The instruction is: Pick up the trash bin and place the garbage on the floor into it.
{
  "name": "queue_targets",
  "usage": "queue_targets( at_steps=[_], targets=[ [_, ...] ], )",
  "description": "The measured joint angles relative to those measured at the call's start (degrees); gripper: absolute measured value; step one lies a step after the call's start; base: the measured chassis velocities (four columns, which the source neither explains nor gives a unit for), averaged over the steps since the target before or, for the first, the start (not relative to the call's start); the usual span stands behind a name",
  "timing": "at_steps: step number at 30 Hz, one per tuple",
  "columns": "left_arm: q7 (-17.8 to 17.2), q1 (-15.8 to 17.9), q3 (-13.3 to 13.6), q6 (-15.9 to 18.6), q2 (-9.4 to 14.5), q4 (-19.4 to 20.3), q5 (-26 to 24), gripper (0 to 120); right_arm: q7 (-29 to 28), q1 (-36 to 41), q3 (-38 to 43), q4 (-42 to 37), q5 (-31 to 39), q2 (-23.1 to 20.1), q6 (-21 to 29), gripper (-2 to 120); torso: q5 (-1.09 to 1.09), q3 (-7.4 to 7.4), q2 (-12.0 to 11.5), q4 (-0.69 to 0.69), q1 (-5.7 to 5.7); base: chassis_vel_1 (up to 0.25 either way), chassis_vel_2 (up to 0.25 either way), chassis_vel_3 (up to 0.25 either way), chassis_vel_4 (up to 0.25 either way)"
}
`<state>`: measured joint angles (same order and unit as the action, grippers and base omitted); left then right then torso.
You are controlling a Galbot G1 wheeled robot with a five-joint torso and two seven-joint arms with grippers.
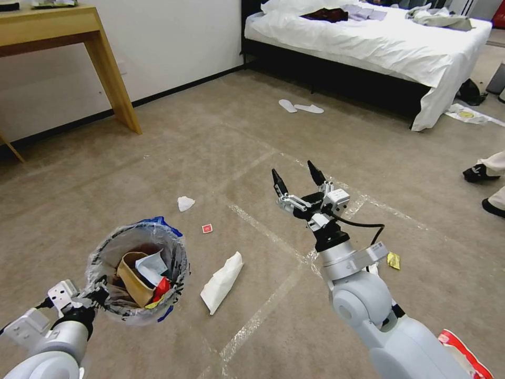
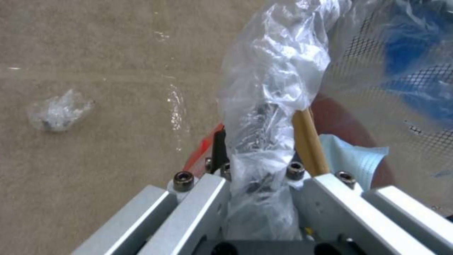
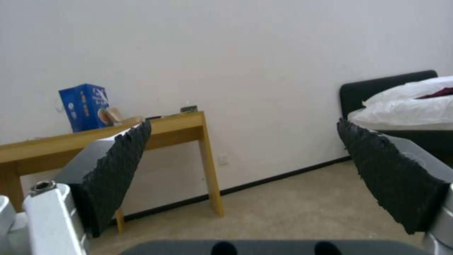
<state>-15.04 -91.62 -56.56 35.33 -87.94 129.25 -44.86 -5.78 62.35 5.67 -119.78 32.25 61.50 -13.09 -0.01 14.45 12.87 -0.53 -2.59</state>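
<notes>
Beige carpet crossed by shiny tape lines runs from your wheels to a white bed and a wooden desk. Your left gripper is clenched on the near rim of the trash bin, pinching the crinkled liner over the mesh wall; cardboard, paper and a red wrapper already sit inside. Expect that light bin to tilt, and the slick plastic may slip. Your right gripper hangs released above the tape grid, jaws wide and empty. Garbage on the floor: a soft white folded tissue just beside the bin, best pinched at its raised middle fold, a crumpled paper, a flat red scrap and a yellow scrap.
</notes>
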Motion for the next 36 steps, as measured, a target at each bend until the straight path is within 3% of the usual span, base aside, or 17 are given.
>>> queue_targets(
  at_steps=[26, 30, 31, 32, 34, 35, 36],
  targets=[
    [0.1, -0.1, 0.2, -0.1, -0.5, 0.1, 0.3, 1, -0.9, -1.4, -2.9, 1.9, -0.3, 1.3, 0.8, 100, 0.00, -0.01, 0.0, 0.00, 0.02, -0.012, 0.012, 0.013, -0.014],
    [0.1, 0.0, 0.1, -0.2, -0.5, 0.0, 0.3, 1, -5.2, -2.7, -4.7, 2.5, 1.0, 2.4, 4.7, 100, 0.00, 0.00, 0.0, -0.01, 0.01, -0.055, 0.051, 0.059, -0.056],
    [0.1, 0.0, 0.1, -0.2, -0.5, -0.1, 0.3, 1, -8.9, -4.1, -6.4, 3.0, 4.2, 3.3, 8.4, 100, 0.00, 0.00, 0.0, 0.00, 0.02, 0.000, 0.000, 0.000, 0.000],
    [0.1, 0.0, 0.1, -0.2, -0.5, -0.1, 0.3, 1, -8.9, -4.1, -6.4, 3.0, 4.2, 3.3, 8.4, 100, 0.00, 0.00, 0.0, 0.00, 0.02, 0.000, 0.000, 0.000, 0.000],
    [0.1, 0.0, 0.0, -0.2, -0.6, -0.1, 0.4, 1, -15.8, -6.5, -9.3, 4.0, 11.1, 5.0, 16.0, 100, 0.00, -0.01, 0.0, 0.00, 0.02, 0.000, 0.000, 0.000, 0.000],
    [0.1, 0.0, 0.0, -0.2, -0.6, -0.1, 0.4, 1, -15.8, -6.5, -9.3, 4.0, 11.1, 5.0, 16.0, 100, 0.00, -0.01, 0.0, 0.00, 0.02, 0.000, 0.000, 0.000, 0.000],
    [0.1, 0.0, 0.0, -0.2, -0.7, -0.1, 0.5, 1, -18.7, -7.4, -10.5, 4.6, 14.0, 5.6, 19.2, 100, 0.00, -0.01, 0.0, 0.01, 0.02, 0.000, 0.000, 0.000, 0.000]
  ],
)
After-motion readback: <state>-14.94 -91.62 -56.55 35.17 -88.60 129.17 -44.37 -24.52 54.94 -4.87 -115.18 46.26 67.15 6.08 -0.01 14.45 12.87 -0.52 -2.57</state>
